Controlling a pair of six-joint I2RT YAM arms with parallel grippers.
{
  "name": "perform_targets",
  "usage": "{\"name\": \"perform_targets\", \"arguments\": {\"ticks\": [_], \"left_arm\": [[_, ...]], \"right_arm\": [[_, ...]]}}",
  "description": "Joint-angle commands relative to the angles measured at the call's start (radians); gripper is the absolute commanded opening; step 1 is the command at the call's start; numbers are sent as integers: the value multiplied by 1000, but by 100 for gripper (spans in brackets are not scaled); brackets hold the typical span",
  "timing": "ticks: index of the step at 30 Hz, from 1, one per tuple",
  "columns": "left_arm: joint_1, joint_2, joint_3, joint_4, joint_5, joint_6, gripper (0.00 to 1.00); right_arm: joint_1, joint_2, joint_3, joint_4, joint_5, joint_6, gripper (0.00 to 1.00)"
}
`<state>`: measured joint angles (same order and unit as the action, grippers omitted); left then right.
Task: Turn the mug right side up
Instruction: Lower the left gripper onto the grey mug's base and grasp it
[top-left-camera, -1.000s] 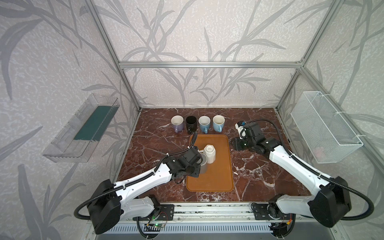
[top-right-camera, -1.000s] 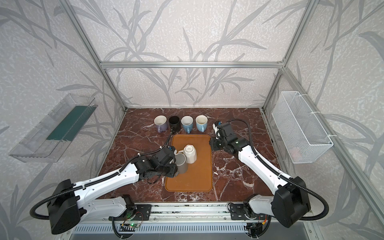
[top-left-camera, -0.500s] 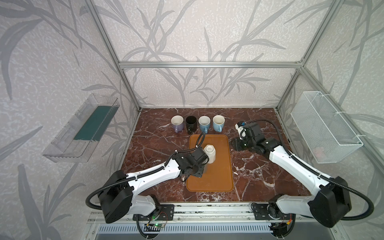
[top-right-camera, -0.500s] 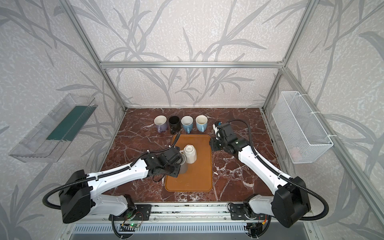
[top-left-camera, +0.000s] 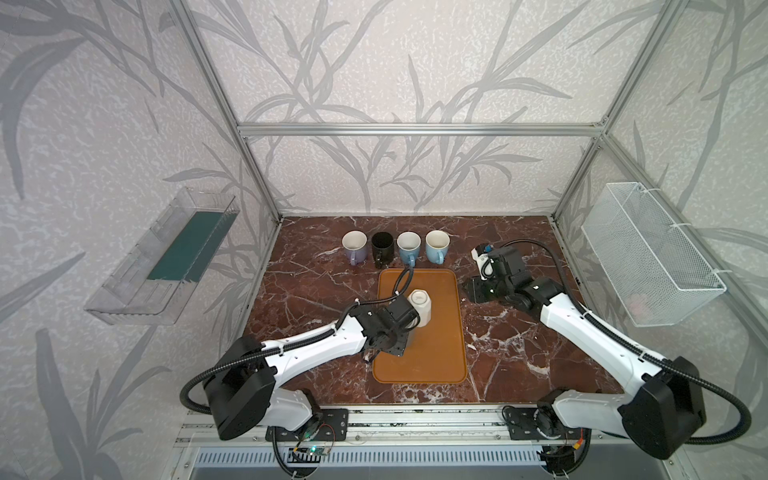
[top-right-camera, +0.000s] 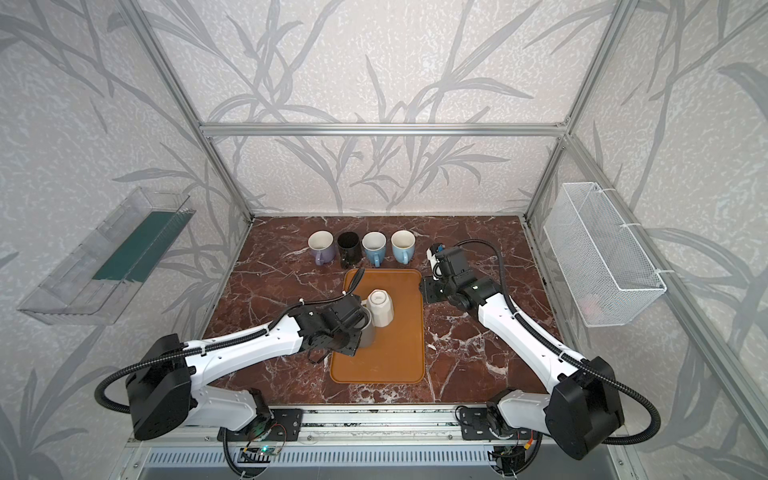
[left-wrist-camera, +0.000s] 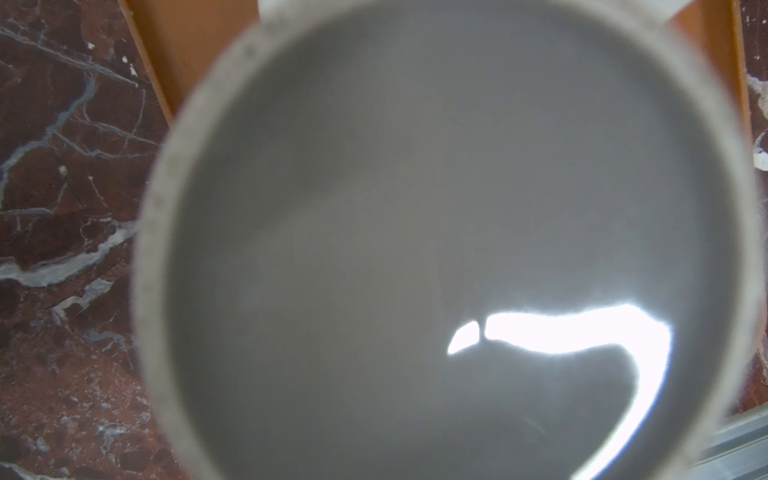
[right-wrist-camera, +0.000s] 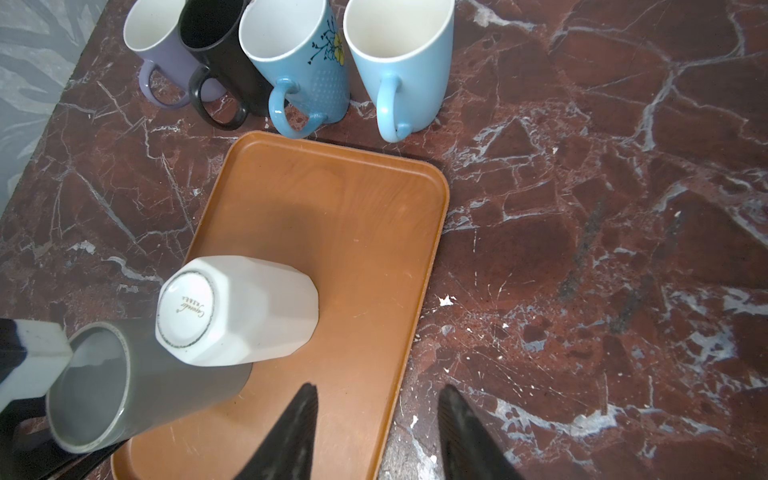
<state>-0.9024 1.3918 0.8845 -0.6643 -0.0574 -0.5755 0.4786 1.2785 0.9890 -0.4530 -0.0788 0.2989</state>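
The left tool (top-right-camera: 351, 332) sits over the grey mug (right-wrist-camera: 137, 386), mouth-up on the tray (right-wrist-camera: 353, 232) beneath it, likely steadying it; whether it pinches the rim I cannot tell; just past it the white mug (right-wrist-camera: 237, 309) stands base-up, unturned; the right tool (right-wrist-camera: 378, 436) hangs spread, empty; beyond it, four upright mugs (right-wrist-camera: 291, 62).

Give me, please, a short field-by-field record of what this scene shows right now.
surface: red marble table
tray: orange tray, in front of the mug row
white mug: upside down on the tray
grey mug: mouth up, on or just above the tray, beside the white mug
back row: purple mug, black mug, patterned blue mug, plain blue mug; all upright, handles toward the robot
left gripper: at the grey mug's rim; grip cannot be told
right gripper: open, empty, by the tray's right edge
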Motion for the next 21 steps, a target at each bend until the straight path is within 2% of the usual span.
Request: {"name": "perform_targets", "arguments": {"ticks": [1,8,21], "left_arm": [[-3,7,36,-32,-38,1,29],[-3,31,48,-35,-47,1,25],[-3,48,56,-42,-48,0,9]], "right_arm": [[-2,-27,-13,3,10,5,49],[-3,-28,-27,12,1,11,49],[-2,-46,-62,31,-12,23,49]]}}
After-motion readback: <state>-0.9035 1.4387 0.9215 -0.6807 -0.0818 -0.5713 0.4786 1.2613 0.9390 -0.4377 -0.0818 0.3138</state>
